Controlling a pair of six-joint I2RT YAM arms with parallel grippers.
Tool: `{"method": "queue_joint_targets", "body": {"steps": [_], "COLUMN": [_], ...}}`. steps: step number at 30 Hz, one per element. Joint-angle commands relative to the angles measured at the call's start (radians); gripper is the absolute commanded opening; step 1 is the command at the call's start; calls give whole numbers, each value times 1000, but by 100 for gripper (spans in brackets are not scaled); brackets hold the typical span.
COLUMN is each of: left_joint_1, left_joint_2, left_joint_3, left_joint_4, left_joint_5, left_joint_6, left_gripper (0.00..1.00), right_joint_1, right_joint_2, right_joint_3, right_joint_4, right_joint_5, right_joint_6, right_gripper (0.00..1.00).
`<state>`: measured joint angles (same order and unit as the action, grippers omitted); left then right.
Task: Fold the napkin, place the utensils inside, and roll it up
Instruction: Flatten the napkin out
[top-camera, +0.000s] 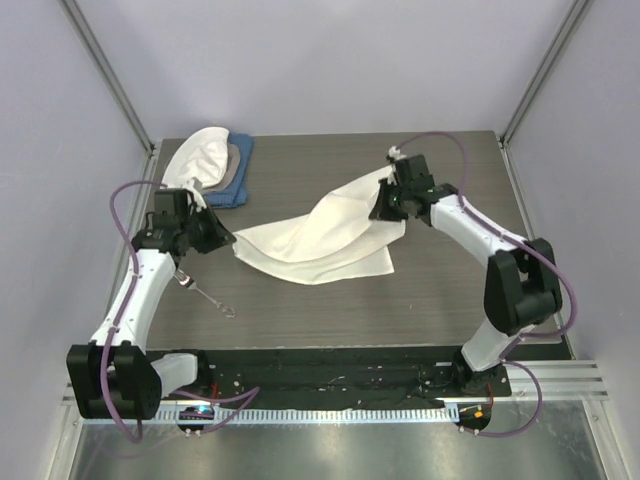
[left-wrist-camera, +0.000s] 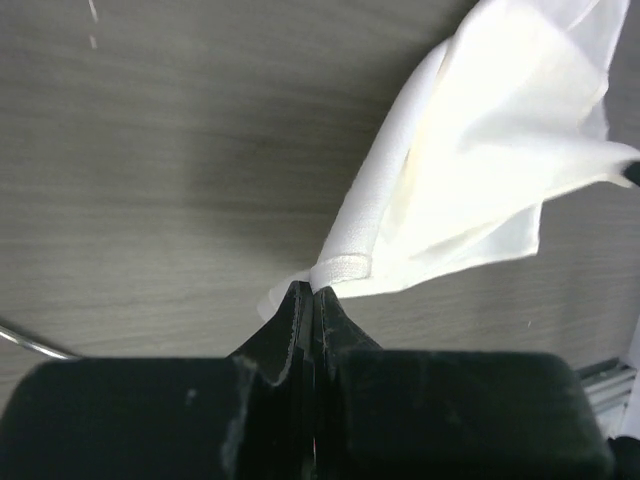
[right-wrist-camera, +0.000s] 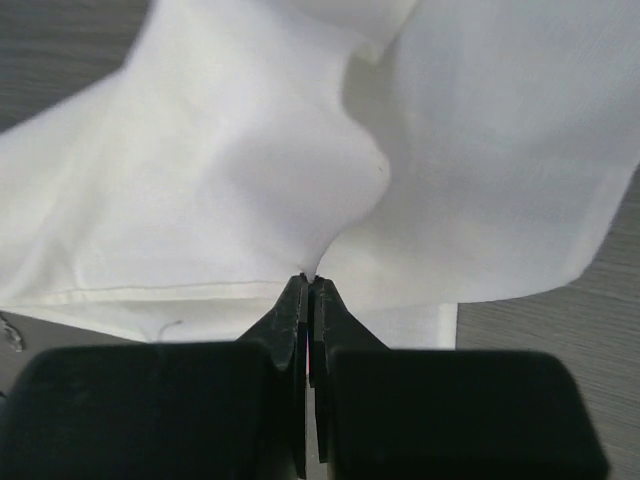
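Note:
The cream napkin (top-camera: 320, 240) hangs stretched and partly folded over itself above the middle of the table. My left gripper (top-camera: 230, 240) is shut on the napkin's left corner (left-wrist-camera: 340, 268), seen pinched at the fingertips in the left wrist view. On the right, my right gripper (top-camera: 385, 205) is shut on a fold of the napkin (right-wrist-camera: 250, 180), the cloth gathered to a point between its jaws (right-wrist-camera: 312, 282). The silver fork (top-camera: 210, 297) lies on the table near the left arm, below the left gripper; a curved bit of the fork (left-wrist-camera: 30, 344) shows at the left edge of the left wrist view.
A stack of white, tan and blue cloths (top-camera: 215, 165) sits at the back left of the dark wood table (top-camera: 450, 290). Metal frame posts and pale walls stand around the table on three sides.

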<state>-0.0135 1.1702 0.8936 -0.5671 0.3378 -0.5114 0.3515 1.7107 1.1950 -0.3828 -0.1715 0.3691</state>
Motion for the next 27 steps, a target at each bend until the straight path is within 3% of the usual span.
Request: {"method": "queue_joint_targets", "body": {"steps": [1, 9, 16, 21, 27], "left_joint_1": [-25, -74, -74, -74, -74], "left_joint_2": [-29, -72, -110, -119, 1], "left_joint_3": [148, 401, 668, 835, 875], "left_joint_4": [-3, -11, -71, -91, -73], "left_joint_5": [-103, -190, -203, -171, -86], "left_joint_6": [53, 148, 185, 183, 157], "left_gripper": [0, 0, 0, 0, 0], "right_joint_1": [6, 6, 6, 4, -5], "right_joint_2": [-212, -460, -575, -602, -481], "right_joint_3": [173, 365, 601, 716, 747], "right_joint_4": [-10, -74, -151, -154, -149], "right_joint_5": [44, 202, 276, 285, 290], "right_joint_6": [-33, -105, -177, -220, -234], "right_gripper": [1, 1, 1, 1, 1]}}
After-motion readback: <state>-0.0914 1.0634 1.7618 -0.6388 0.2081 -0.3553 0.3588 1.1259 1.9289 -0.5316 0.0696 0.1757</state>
